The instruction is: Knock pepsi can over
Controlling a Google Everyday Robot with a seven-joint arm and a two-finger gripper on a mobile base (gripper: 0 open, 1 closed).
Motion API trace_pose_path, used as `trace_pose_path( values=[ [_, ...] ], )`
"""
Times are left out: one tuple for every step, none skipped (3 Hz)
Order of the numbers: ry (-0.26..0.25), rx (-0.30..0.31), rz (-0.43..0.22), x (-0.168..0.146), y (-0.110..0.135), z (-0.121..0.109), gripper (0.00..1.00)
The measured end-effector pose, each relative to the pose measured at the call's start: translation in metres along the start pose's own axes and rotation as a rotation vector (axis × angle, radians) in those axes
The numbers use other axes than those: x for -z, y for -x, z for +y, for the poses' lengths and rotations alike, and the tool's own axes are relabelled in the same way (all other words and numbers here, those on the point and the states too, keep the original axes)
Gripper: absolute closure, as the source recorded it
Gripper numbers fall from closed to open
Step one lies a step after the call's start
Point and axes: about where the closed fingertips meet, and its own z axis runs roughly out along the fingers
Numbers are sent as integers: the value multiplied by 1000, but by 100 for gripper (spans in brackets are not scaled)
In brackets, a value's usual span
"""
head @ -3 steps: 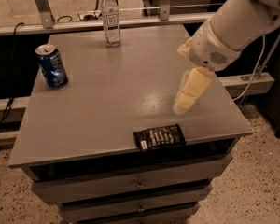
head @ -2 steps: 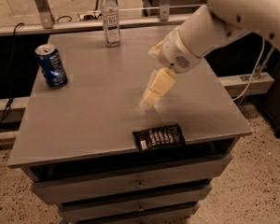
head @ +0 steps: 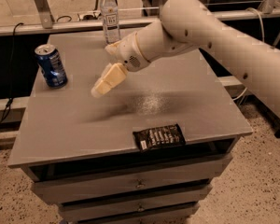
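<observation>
The pepsi can, blue with white markings and a silver top, stands upright near the left edge of the grey table. My gripper hangs above the table's middle-left, its cream fingers pointing down and left toward the can, roughly a can's height to the right of it and not touching it. The white arm reaches in from the upper right.
A clear plastic bottle with a white cap stands at the table's back edge. A dark snack packet lies flat near the front edge. Drawers sit under the tabletop. A rail and metal frame run behind the table.
My gripper has swept left across the table, from the right side to the middle-left, closer to the can. The can, bottle and packet have not moved.
</observation>
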Motion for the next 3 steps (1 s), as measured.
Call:
trace_pose_path(
  values=[
    [40,-20,-118,-45,28,-4,0],
    [72,-26,-218,-83,61,-2,0],
    [78,-24,-281,-110,86,0,0]
  ],
)
